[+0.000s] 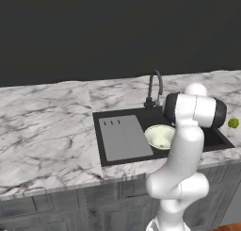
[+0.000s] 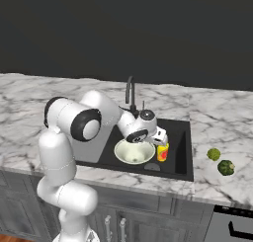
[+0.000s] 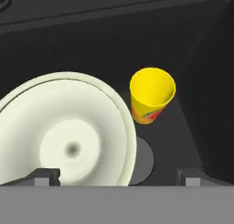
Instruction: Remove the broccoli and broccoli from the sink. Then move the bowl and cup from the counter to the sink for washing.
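The gripper [image 3: 117, 177] hung above the sink [image 2: 184, 137], jaws spread wide and holding nothing. The cup [image 3: 152, 95] stood upright on the sink floor, at about two o'clock from the bowl [image 3: 64, 131] in the hand view, just beside its rim. Both broccoli florets [image 2: 214, 154] [image 2: 226, 167] lay on the counter [image 2: 222, 122] at three o'clock of the sink. The cup was yet to be grasped; the sound move was to lower onto it and close the jaws. In the left base view the arm hid the cup and part of the bowl, and whether cup and bowl touched was unclear.
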